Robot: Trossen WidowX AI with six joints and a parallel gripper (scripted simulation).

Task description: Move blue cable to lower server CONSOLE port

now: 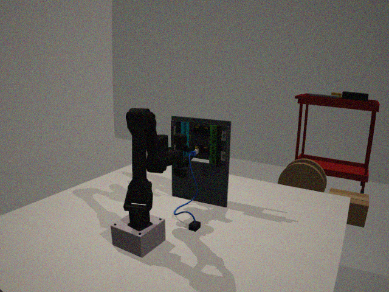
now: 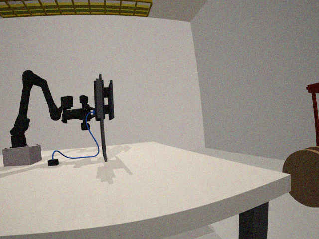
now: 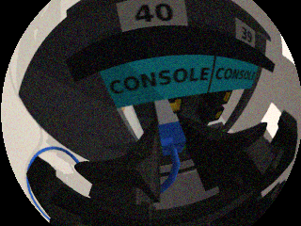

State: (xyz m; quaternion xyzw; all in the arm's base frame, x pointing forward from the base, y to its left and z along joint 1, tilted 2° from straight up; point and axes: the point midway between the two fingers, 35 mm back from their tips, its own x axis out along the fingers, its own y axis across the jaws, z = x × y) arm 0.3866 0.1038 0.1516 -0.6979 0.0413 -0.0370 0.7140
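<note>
The blue plug (image 1: 196,151) (image 2: 93,111) (image 3: 172,134) has a pale front part and points at the lower server (image 1: 202,153). My gripper (image 3: 167,121) is shut on the plug at the height of the lower server. In the wrist view the pale front part reaches up under the teal CONSOLE label (image 3: 160,81). The port opening is hidden, so I cannot tell how deep the plug sits. The upper server (image 1: 200,131) is above the gripper. The blue cable (image 1: 197,185) (image 2: 98,148) hangs from the plug and runs to a black block (image 1: 194,225) (image 2: 53,162) on the table.
The dark upright panel (image 1: 200,185) (image 2: 103,141) carries both servers and stands on the white table (image 1: 282,238) (image 2: 164,195). A green strip (image 1: 213,144) is to the right of the ports. A red cart (image 1: 339,101), a brown reel (image 1: 301,176) and a box (image 1: 356,212) stand beyond the table.
</note>
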